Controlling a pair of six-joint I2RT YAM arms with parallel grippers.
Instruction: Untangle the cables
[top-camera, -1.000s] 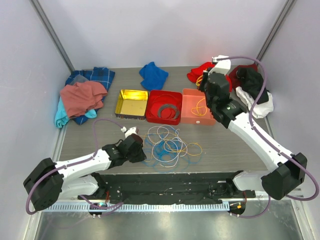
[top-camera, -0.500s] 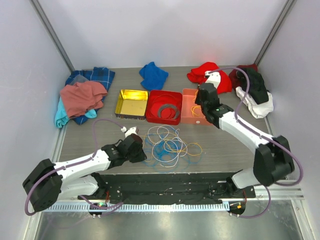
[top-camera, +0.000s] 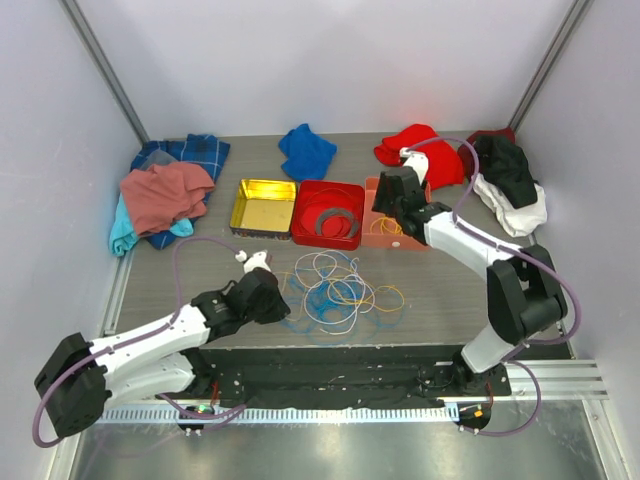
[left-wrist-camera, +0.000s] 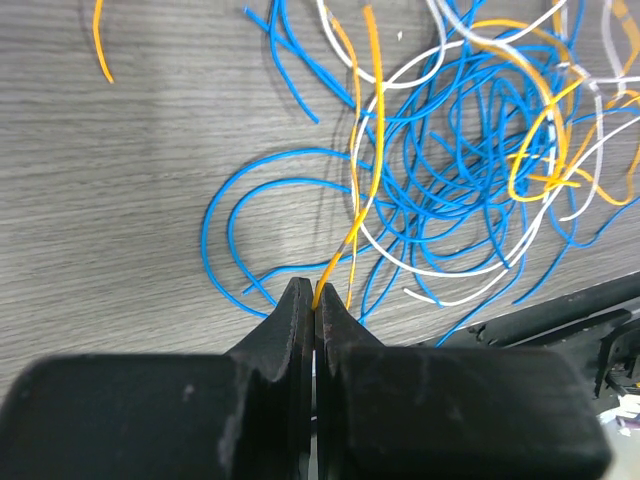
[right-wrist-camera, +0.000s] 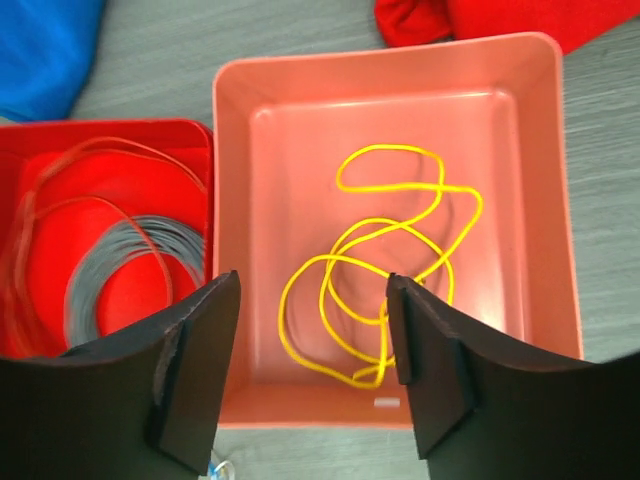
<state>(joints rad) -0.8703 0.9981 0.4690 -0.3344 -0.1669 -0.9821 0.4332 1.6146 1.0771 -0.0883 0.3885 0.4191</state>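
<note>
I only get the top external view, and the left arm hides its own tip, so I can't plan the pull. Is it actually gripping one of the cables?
Observer: Yes. The left wrist view shows the left gripper with its jaws shut on an orange cable, which runs from the jaws up into the tangled blue cables.
Operator: And the right one, is it carrying anything?
Observer: No. In the right wrist view the right gripper has its jaws open and empty above the salmon tray. A yellow cable lies loose inside the tray, touching neither jaw.
</note>
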